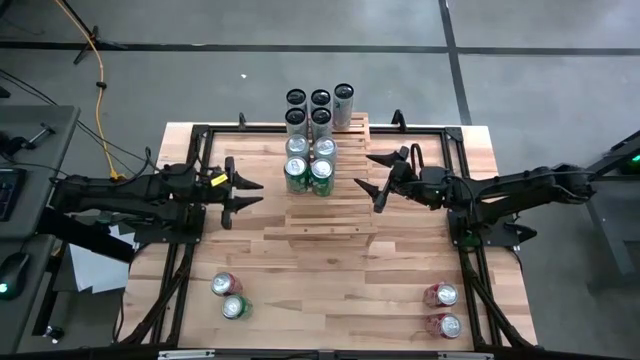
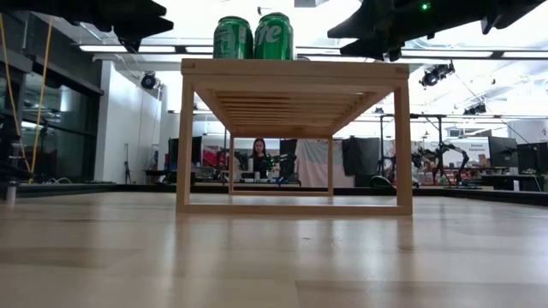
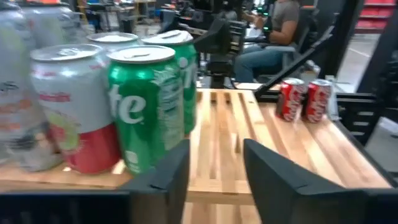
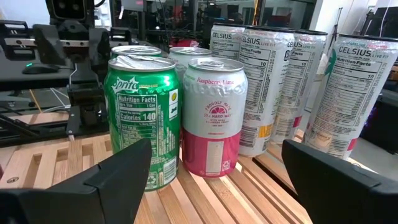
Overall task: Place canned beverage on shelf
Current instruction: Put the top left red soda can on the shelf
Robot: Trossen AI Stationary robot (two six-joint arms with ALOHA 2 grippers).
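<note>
While both arms hang level with the shelf (image 1: 322,215), one on each side, the count of cans from the high view is as follows. On the shelf: five tall slim cans (image 1: 320,108) at the far end (two, two, and one beside them), then four shorter cans in a two-by-two block just in front. Of that block, the front pair are green Sprite cans (image 1: 309,176); the pair behind have pale tops (image 1: 311,147), and the right wrist view reads one as a pink-and-white raspberry lime can (image 4: 211,124).

Loose on the surface (image 1: 330,285): two cans near the left front corner, one red (image 1: 226,285) and one green (image 1: 236,307), touching; two red cans (image 1: 442,309) near the right front corner, close together. Total thirteen.

Left gripper (image 1: 252,193): just left of the Sprite pair, fingers parted, nothing between them; the nearest green can stands just beside them, apart.

Right gripper (image 1: 372,173): right of the shelf block, fingers spread wide, empty.

Low view: the two green cans stand upright on the shelf's top.
</note>
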